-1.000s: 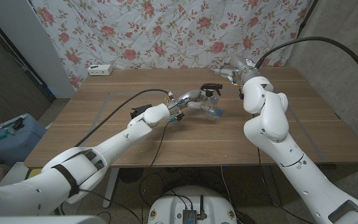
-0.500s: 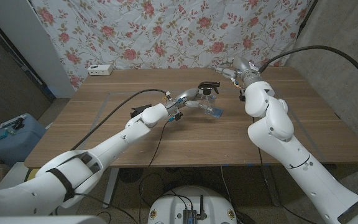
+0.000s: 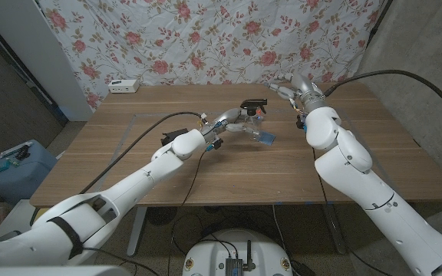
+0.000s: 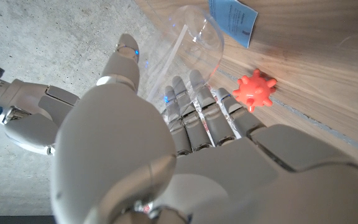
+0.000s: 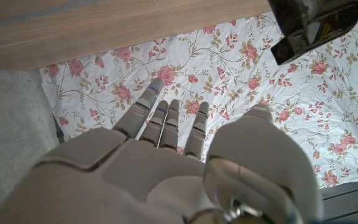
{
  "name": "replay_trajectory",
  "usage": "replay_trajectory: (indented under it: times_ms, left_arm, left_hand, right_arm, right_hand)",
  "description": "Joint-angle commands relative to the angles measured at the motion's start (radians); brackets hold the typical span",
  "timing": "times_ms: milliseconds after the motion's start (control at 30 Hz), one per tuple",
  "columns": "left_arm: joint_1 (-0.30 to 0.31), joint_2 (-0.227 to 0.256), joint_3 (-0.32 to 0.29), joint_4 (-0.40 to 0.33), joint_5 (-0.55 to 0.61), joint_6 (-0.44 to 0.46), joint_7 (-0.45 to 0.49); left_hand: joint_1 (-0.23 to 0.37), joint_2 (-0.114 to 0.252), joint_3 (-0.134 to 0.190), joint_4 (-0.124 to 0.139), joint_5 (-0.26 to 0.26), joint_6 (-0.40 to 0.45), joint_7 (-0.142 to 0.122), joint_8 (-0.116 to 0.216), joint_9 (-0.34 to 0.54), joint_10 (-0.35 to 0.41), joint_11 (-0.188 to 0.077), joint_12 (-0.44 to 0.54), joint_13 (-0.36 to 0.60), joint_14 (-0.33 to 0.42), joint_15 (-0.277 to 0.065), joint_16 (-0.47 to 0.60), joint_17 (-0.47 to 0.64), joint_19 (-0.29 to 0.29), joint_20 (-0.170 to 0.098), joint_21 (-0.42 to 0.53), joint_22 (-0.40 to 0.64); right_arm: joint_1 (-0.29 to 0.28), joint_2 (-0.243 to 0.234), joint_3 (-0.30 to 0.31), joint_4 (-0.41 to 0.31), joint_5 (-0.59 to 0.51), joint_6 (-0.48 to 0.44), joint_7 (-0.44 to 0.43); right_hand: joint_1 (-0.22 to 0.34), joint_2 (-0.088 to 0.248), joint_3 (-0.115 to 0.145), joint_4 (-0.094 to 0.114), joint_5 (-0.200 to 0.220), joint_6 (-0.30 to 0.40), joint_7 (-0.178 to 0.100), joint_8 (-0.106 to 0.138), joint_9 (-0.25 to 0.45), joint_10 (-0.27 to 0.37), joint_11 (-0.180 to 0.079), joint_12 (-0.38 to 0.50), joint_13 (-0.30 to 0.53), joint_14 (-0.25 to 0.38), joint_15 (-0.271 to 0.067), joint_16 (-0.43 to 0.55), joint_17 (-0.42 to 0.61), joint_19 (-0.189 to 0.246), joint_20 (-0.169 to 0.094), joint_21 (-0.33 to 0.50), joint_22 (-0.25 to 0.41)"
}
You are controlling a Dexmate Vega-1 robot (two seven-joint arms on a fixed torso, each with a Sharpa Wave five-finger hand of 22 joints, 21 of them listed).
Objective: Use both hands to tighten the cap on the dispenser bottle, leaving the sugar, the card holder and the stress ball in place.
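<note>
The clear dispenser bottle (image 3: 256,121) with a black trigger cap (image 3: 253,104) is tilted above the table's middle. My left hand (image 3: 232,121) grips its clear body (image 4: 191,37), fingers (image 4: 197,115) wrapped round it. My right hand (image 3: 288,86) hovers to the right of the cap, apart from it, fingers spread and holding nothing. In the right wrist view the black cap (image 5: 316,25) lies beyond the right hand (image 5: 166,162). A blue card holder (image 3: 265,138) lies on the table under the bottle, seen also as the card holder (image 4: 232,15) beside an orange spiky stress ball (image 4: 253,90).
A white box (image 3: 124,86) sits at the table's back left edge. A floral cloth (image 3: 206,38) hangs behind the table (image 3: 129,169). A blue case (image 3: 10,165) stands on the floor to the left.
My right arm has swung outward to the right, and its hand has drawn slightly away from the cap. The left hand has shifted the bottle a little to the left.
</note>
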Motion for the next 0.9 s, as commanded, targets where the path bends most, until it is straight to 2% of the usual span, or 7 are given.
replay_trajectory:
  times_ms: [33,300,567,900]
  left_arm:
    - [0.050,0.038,-0.018,-0.100,0.013,0.058,0.049]
    - [0.081,0.054,-0.033,-0.143,0.017,0.082,0.086]
    - [0.104,0.069,-0.038,-0.176,0.039,0.096,0.120]
    - [0.138,0.078,-0.050,-0.197,0.073,0.089,0.185]
  left_hand:
    - [-0.085,0.108,0.096,0.088,0.004,0.113,-0.036,0.005,0.002,0.016,-0.016,0.001,0.000,0.002,-0.080,-0.007,0.001,-0.016,0.001,-0.001,0.004]
    - [-0.089,0.107,0.100,0.089,0.004,0.121,-0.039,0.006,0.001,0.027,-0.019,0.004,-0.005,0.005,-0.082,-0.008,0.000,-0.034,0.007,-0.002,0.004]
    - [-0.092,0.106,0.104,0.089,0.004,0.131,-0.041,0.007,0.000,0.036,-0.021,0.006,-0.010,0.008,-0.085,-0.009,-0.001,-0.042,0.003,0.000,0.004]
    - [-0.093,0.098,0.106,0.085,0.004,0.139,-0.041,0.007,-0.001,0.037,-0.020,0.005,-0.015,0.003,-0.088,-0.014,-0.003,-0.046,-0.003,0.002,0.004]
  right_arm:
    - [-0.025,-0.040,0.026,0.015,0.226,0.060,-0.175]
    - [-0.043,-0.055,0.037,0.039,0.333,0.128,-0.258]
    - [-0.062,-0.061,0.049,0.076,0.432,0.216,-0.319]
    - [-0.076,-0.054,0.053,0.139,0.522,0.342,-0.386]
  right_hand:
    - [-0.003,0.002,0.002,0.002,-0.002,-0.016,0.002,0.001,-0.001,-0.010,-0.004,-0.002,0.002,-0.009,-0.004,-0.005,0.002,-0.005,-0.017,-0.004,0.003]
    - [-0.007,0.002,0.002,0.002,-0.004,-0.043,0.016,0.001,-0.002,-0.019,-0.007,-0.003,0.001,-0.021,-0.009,-0.007,0.000,-0.014,-0.021,-0.005,0.002]
    - [-0.019,0.005,0.002,0.007,-0.006,-0.067,0.011,0.003,-0.003,-0.034,-0.014,-0.004,-0.001,-0.044,-0.024,-0.011,-0.001,-0.047,-0.030,-0.013,0.002]
    - [-0.036,0.010,0.002,0.015,-0.007,-0.098,0.015,0.002,-0.003,-0.048,-0.017,-0.004,-0.002,-0.060,-0.023,-0.010,-0.001,-0.072,-0.033,-0.013,0.002]
